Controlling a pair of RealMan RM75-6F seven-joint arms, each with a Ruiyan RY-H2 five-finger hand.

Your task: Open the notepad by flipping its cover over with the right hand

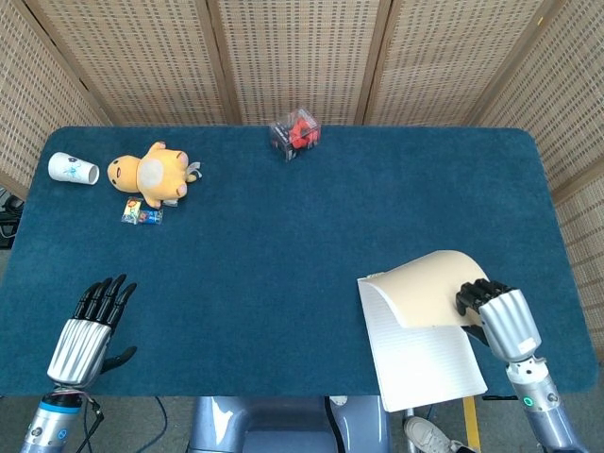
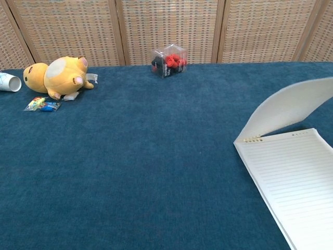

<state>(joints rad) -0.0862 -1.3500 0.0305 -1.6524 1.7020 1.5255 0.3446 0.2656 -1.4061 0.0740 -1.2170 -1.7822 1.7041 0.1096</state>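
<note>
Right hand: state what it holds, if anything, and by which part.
The right hand holds the notepad's cover by its free edge, farthest from the binding, lifted and curled above the lined page.

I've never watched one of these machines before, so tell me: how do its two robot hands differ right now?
The right robot hand holds the notepad's cover, lifted and curved above the lined page; the left robot hand holds nothing. The right one's fingers are curled onto the cover, while the left one's fingers are straight and spread. The right sits by the notepad; the left has nothing beside it. Both have black fingers and silver backs.
</note>
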